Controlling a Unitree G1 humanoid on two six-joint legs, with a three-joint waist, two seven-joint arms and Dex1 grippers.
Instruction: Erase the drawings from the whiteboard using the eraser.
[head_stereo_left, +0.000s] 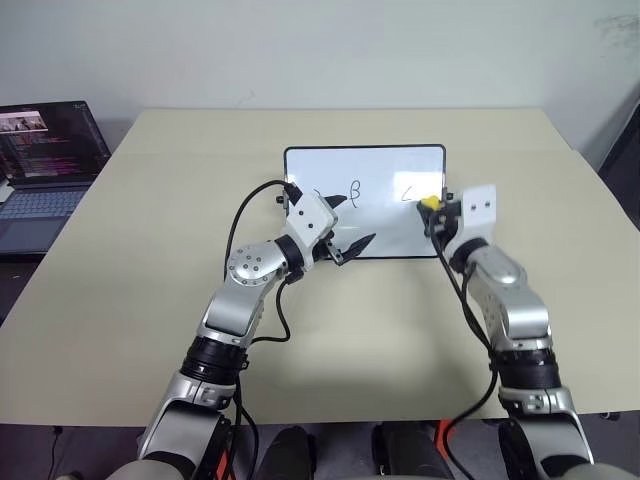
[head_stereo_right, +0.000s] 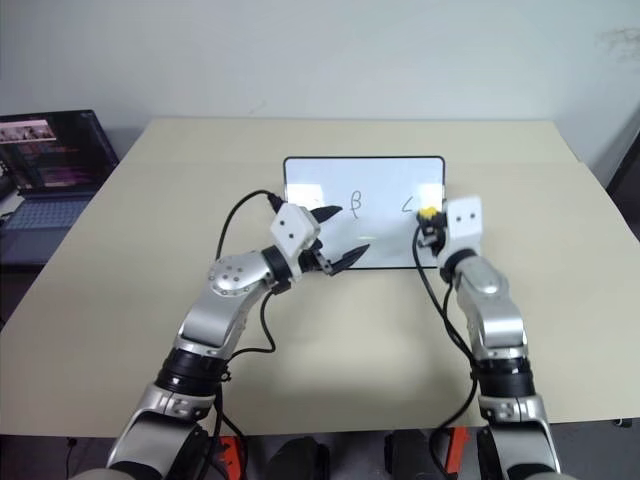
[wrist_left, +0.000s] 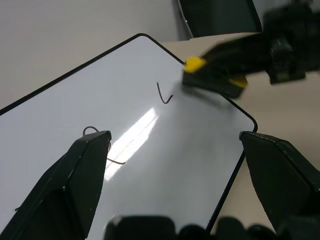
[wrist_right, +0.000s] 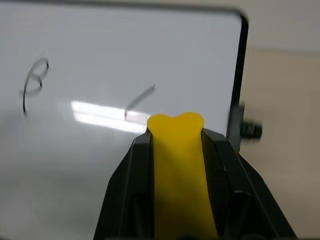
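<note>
Wiping with the eraser (wrist_right: 176, 165) pinched in my right end effector (head_stereo_left: 432, 210) at the whiteboard (head_stereo_left: 380, 165) right edge, I risk shoving the board, since my wide-open left end effector (head_stereo_left: 352, 222) merely hovers there.

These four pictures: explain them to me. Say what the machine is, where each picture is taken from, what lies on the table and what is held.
This is a humanoid robot with two arms, each ending in a two-fingered black pincer. Two pictures come from cameras in its head, looking down over its arms. The other two come from cameras on its wrists, looking along each pincer's fingers.

On the beige table lies a whiteboard bearing small black drawings. The rightmost one looks partly wiped. A laptop sits on a separate surface to the robot's left.

The right pincer is shut on a yellow eraser and holds it at the board's right end. The left pincer is open over the board's left part, holding nothing.
</note>
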